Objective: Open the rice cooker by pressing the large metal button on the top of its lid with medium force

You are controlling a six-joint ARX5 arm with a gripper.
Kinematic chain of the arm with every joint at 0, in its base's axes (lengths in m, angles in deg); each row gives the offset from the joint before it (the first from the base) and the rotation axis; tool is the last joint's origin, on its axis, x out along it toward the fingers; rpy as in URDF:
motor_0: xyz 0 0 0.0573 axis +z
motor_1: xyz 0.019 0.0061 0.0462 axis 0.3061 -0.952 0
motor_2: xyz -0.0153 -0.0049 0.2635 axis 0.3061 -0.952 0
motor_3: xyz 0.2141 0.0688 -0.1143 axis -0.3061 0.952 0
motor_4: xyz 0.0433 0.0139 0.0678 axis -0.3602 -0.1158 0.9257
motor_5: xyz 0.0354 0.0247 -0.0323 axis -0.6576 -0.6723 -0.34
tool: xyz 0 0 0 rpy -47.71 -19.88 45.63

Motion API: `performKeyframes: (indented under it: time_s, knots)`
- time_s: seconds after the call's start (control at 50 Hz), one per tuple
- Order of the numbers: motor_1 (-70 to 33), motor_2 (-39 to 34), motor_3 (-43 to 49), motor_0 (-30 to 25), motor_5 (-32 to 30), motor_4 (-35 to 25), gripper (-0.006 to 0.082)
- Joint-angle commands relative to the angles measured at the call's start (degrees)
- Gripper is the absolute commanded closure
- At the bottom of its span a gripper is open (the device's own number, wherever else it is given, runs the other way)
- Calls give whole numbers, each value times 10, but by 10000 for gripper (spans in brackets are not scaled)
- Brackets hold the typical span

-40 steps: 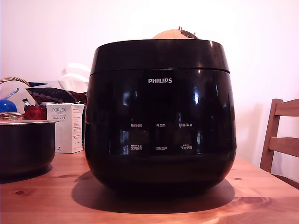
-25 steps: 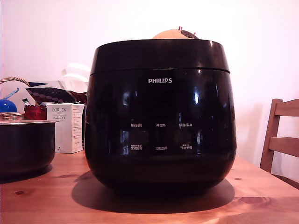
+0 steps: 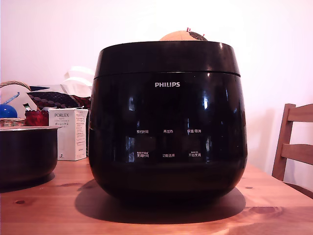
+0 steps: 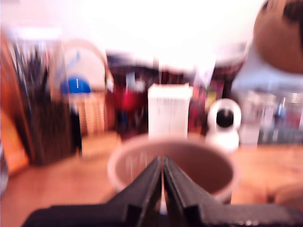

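Nothing has visibly moved since the earlier exterior frames: the rice cooker (image 3: 167,120) sits in the same place, and the tan rounded shape peeking over its top has not shifted.

Nearest in the wrist view, the gripper (image 4: 163,176) shows its two dark fingers pressed together at the tips, clenched with nothing between them. Just beyond them lies the smaller pot (image 4: 171,164), looked into from above, its rim and hollow badly smeared by blur. So the claw appears to hang just short of that pot, off to the exterior view's left of the cooker, not above the cooker itself.

In the exterior view, the dark pot (image 3: 27,152) sits at the left edge on the wooden table (image 3: 274,205), cut off by the frame. The cooker fills the centre, standing on the table, its lid (image 3: 167,58) fully seated on the body along an unbroken seam. The task therefore looks barely begun: the approach to the lid, the press and the opening all remain.

Behind the pot stands a white PORLEX box (image 3: 68,133), with a basket and blue ball beyond; a chair (image 3: 293,144) is clipped at the right edge.

The metal button cannot be seen at all, since the camera sits below the lid's top. The arm is absent from the exterior view, and the wrist picture is too blurred to judge the gripper's height.
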Motion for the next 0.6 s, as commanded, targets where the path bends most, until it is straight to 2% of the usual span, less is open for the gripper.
performKeyframes:
  time_s: [0.0, 0.3, 0.58]
  knots:
    - [5, -16, -22, 1, 14, -7, 784]
    - [5, 36, -21, 1, 18, -49, 787]
    - [5, 112, 43, -4, 27, -167, 787]
